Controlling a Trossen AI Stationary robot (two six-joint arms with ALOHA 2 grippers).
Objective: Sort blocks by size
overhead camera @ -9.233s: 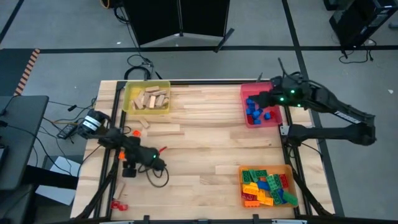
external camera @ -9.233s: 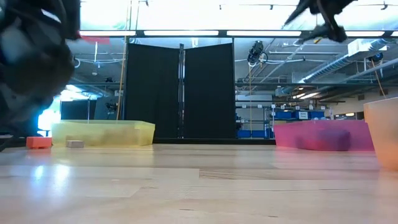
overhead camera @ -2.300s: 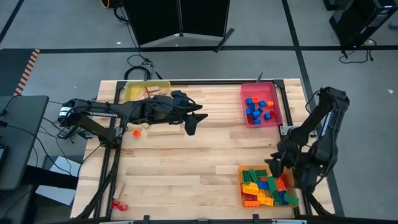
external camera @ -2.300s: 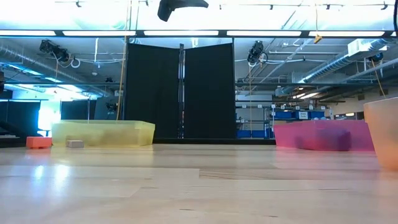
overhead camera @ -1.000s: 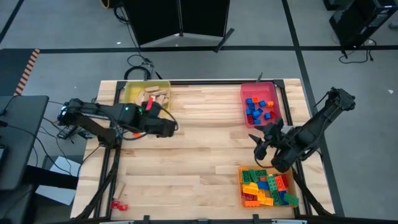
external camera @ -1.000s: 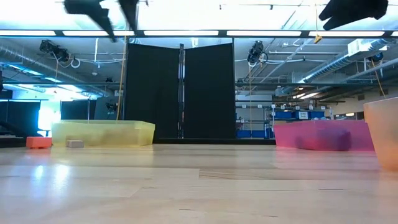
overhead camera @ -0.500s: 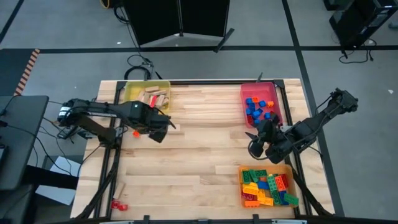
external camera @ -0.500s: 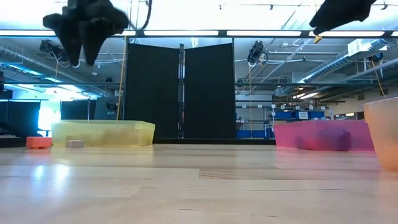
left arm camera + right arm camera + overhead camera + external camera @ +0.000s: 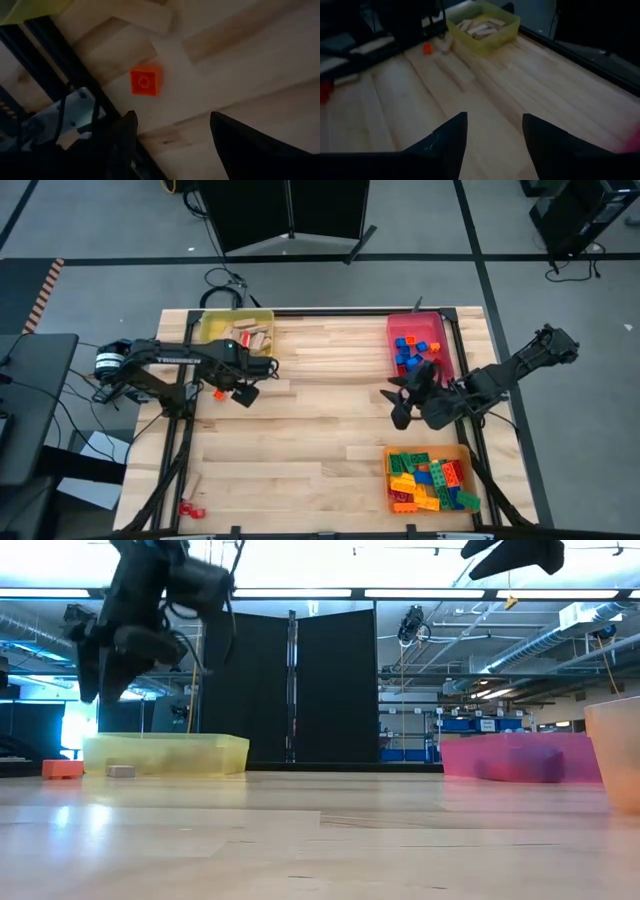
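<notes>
Three trays on the pale wooden surface (image 9: pixel 320 430): yellow tray (image 9: pixel 212 330) with tan blocks (image 9: pixel 245 338) far left, red tray (image 9: pixel 441 348) far right, orange tray (image 9: pixel 463 455) near right. One orange brick (image 9: pixel 145 81) lies loose under the empty left end effector (image 9: pixel 245 392), fingers apart; right end effector (image 9: pixel 398 402) likewise, empty. Black screen behind

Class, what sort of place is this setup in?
Probably a robotics lab or workshop: exposed ceiling pipes, a black curtain panel behind the wooden table, and cables on the grey floor.

Translucent orange tray (image 9: pixel 622 755) cut off by low view's right edge; small red brick (image 9: pixel 187 508) at worktop's front-left corner too small to read; right pincer (image 9: pixel 512 554) cropped at top.
</notes>
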